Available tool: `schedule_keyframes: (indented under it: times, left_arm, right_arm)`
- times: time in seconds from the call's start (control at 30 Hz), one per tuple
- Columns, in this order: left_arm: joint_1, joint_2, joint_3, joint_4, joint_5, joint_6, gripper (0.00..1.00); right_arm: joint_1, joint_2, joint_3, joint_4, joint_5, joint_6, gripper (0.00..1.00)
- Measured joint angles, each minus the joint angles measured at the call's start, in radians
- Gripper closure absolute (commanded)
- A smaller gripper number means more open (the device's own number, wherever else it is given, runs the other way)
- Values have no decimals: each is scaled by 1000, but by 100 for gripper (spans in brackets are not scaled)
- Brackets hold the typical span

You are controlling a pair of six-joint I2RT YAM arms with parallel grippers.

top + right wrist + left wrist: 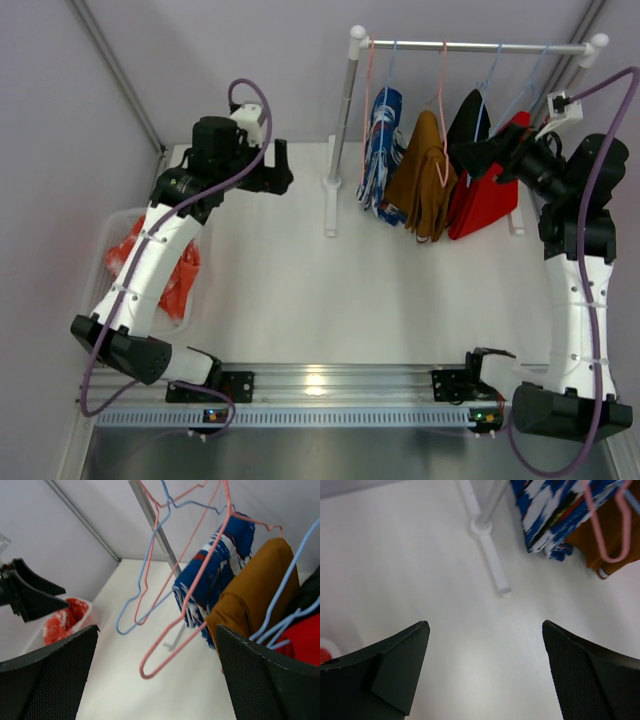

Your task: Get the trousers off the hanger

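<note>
Left gripper [485,625] hovers over bare table [290,290] near the rack's [480,46] foot, its fingers wide apart with nothing between them. The right gripper [156,627] is likewise spread and empty, raised at the rack's right end and facing along the hanging clothes.

The trousers [62,622] are off the rack: a crumpled orange-red heap with pale speckles, lying in a white basket [87,611] at the table's left edge (the left arm crosses over part of it in the top view). Their legs cannot be made out in the bundle.

The hanger [612,560], thin and pink, hangs bare at the left end of the rail, with a brown garment [425,175] further along. Beside that hang a blue-and-white garment [385,150] on the left and a red one [490,200] on the right.
</note>
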Motion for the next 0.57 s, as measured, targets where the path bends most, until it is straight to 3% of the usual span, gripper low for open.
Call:
schedule_keyframes:
  times: [0.13,0.3,0.57]
  left_arm:
    - [131,-70,-163,-13,-12,-11,1]
    - [185,-151,-352,-15,-65,-5,1]
    - [258,-226,-376,-4,-122,-1,1]
  right_arm:
    - [-1,-87,-90,-65,27,-108,1]
    - [-1,-147,-186,-105,57,-203,0]
    - [21,-119,-232,-140,91,-257,0]
